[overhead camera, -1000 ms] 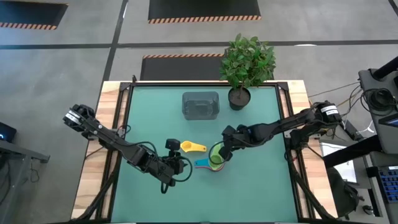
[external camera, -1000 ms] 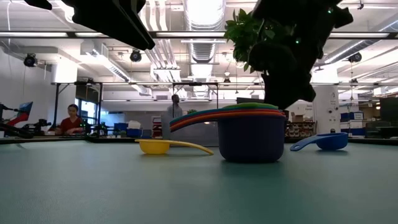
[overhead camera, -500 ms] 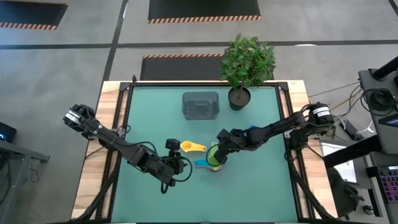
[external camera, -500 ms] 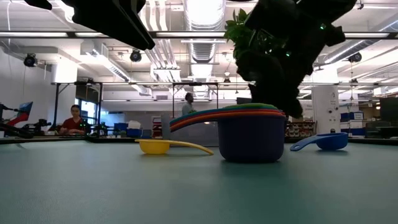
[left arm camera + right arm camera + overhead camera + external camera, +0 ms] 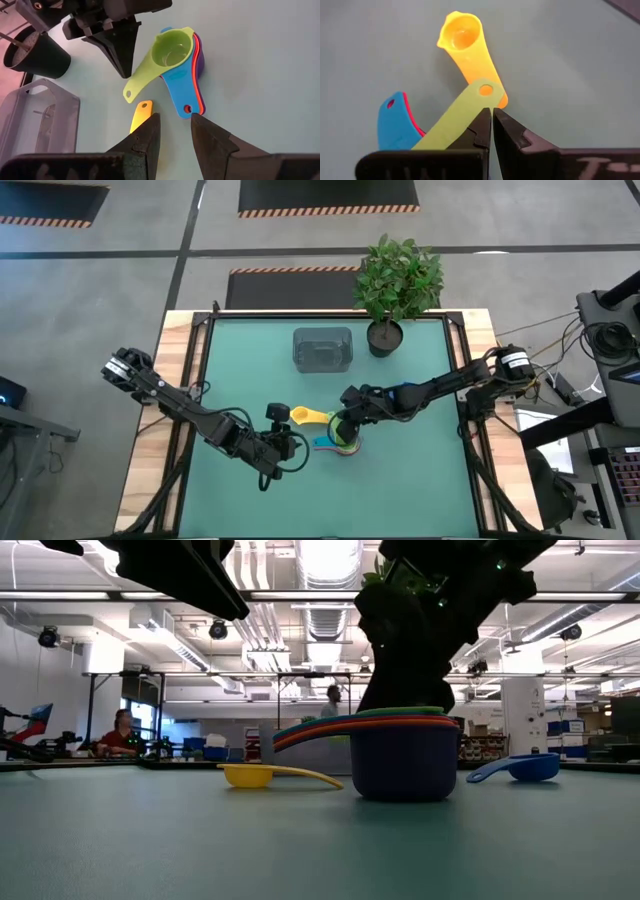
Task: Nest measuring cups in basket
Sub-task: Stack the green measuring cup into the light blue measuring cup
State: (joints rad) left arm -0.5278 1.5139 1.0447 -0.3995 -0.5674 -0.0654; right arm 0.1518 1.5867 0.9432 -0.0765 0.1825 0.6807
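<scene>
green surface point(image 5: 420, 480) spread wide under both arms, framed in pale wood. leafy plant in a dark pot point(image 5: 384, 337) at the far edge, grey see-through basket point(image 5: 322, 349) just beside it, nothing inside it, well apart from the cups. left arm reaching in along the near side, left hand point(image 5: 283, 443) hovering near the stack, fingers point(image 5: 142, 140) apart with a clear gap, nothing between them. right arm stretched in from the other side, right hand point(image 5: 342, 425) down at the stack, its two dark fingers point(image 5: 482, 127) pressed together beside the green handle, not clamped on anything. stack of cups point(image 5: 405, 755) sitting mid-surface: purple bowl at the bottom, red and blue inside it, green cup point(image 5: 170, 52) on top, its handle swung off to one side, away from the blue and red handles. yellow cup point(image 5: 308, 416) lying alone just beside the stack, its handle end touching or just under the green handle tip. another blue cup point(image 5: 518, 768) lying apart, seen clearly only at surface height, partly hidden by the right arm from above.
</scene>
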